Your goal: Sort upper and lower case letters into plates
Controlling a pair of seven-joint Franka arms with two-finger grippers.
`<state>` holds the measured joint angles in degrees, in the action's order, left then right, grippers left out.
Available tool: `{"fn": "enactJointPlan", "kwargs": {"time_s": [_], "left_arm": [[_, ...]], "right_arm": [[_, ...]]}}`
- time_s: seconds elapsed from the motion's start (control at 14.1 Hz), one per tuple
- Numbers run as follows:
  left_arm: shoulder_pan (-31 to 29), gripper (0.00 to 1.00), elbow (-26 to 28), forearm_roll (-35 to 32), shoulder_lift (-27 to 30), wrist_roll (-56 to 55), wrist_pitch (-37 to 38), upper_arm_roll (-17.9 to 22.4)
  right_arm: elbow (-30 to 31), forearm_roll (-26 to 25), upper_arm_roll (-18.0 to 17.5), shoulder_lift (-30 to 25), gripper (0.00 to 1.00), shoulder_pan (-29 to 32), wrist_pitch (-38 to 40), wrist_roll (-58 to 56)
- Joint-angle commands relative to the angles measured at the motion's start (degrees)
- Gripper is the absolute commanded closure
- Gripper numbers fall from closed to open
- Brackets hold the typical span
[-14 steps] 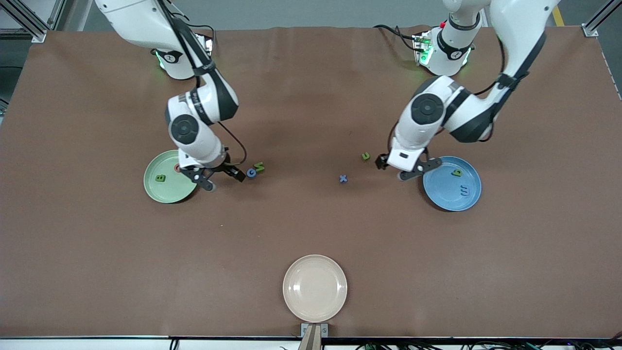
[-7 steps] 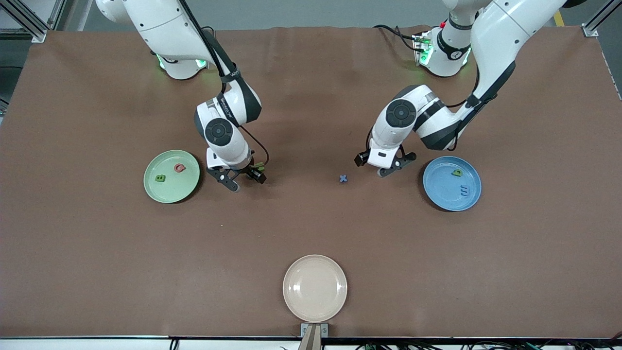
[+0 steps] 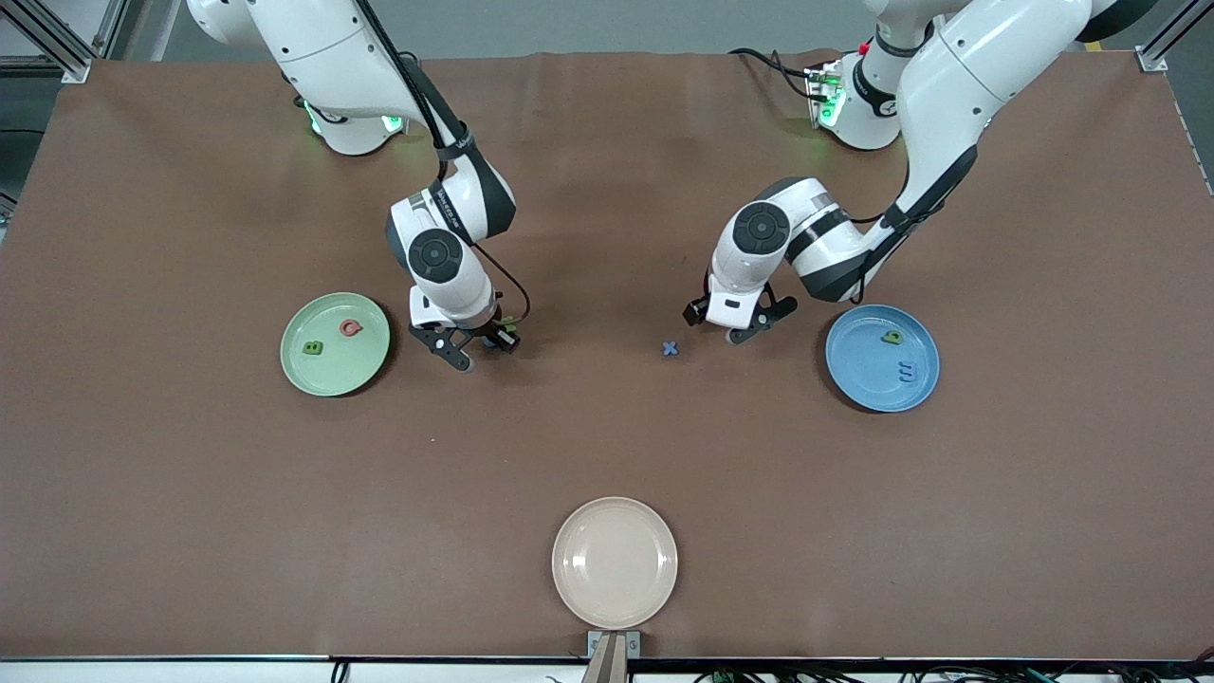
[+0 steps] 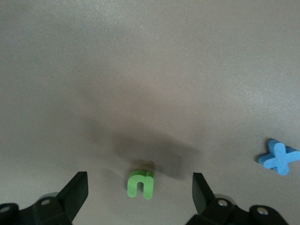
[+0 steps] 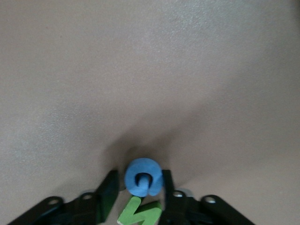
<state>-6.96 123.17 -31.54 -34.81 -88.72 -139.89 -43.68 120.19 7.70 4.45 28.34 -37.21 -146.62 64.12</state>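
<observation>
My right gripper [image 5: 139,197] has just swung off the green plate [image 3: 335,343] and is closing its fingers around the blue G [image 5: 143,177], the N [image 5: 140,212] lying just beside it toward the wrist; capitals next, I judge. The G lies flat, its gap toward the wrist. My left gripper [image 4: 140,194] has come off the blue plate [image 3: 882,358] and hangs wide open around the green n [image 4: 141,183], its legs toward the wrist, x [image 4: 279,157] nearby.

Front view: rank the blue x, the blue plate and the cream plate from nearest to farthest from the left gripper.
Left gripper sits between x and blue plate.
1. Blue x, toward the right arm's end.
2. Blue plate, toward the left arm's end.
3. Cream plate, nearest the camera.
</observation>
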Motion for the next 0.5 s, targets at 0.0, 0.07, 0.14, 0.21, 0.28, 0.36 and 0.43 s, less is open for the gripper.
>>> {"fn": "enactJointPlan", "kwargs": {"time_s": [0.0,0.07,0.14,0.21,0.28,0.36,0.43], "left_arm": [[0.8,0.10,0.7,-1.2,0.4,-1.9,-1.0,0.6],[0.8,0.13,0.8,-1.2,0.1,-2.0,-1.0,0.7],[0.8,0.18,0.8,-1.2,-0.1,-2.0,-1.1,0.7],[0.8,0.23,0.9,-1.2,-0.1,-2.0,-1.1,0.7],[0.8,0.27,1.0,-1.2,0.0,-2.0,-1.1,0.6],[0.8,0.30,0.9,-1.3,-0.1,-2.0,-1.1,0.7],[0.9,0.33,1.0,-1.3,-0.1,-2.2,-1.1,0.7]], "right_arm": [[0.7,0.3,0.6,0.3,0.99,0.0,0.0,0.7],[0.7,0.1,0.7,0.1,1.00,0.1,0.2,0.3],[0.7,0.0,0.8,-0.1,1.00,0.3,0.4,0.0],[0.7,0.0,0.9,-0.6,1.00,0.7,0.9,-0.7],[0.8,-0.1,0.9,-1.3,1.00,1.9,2.2,-3.4],[0.9,-0.1,0.9,-2.6,1.00,3.7,3.6,-5.9],[1.1,-0.1,0.9,-3.9,1.00,5.7,5.5,-9.2]]}}
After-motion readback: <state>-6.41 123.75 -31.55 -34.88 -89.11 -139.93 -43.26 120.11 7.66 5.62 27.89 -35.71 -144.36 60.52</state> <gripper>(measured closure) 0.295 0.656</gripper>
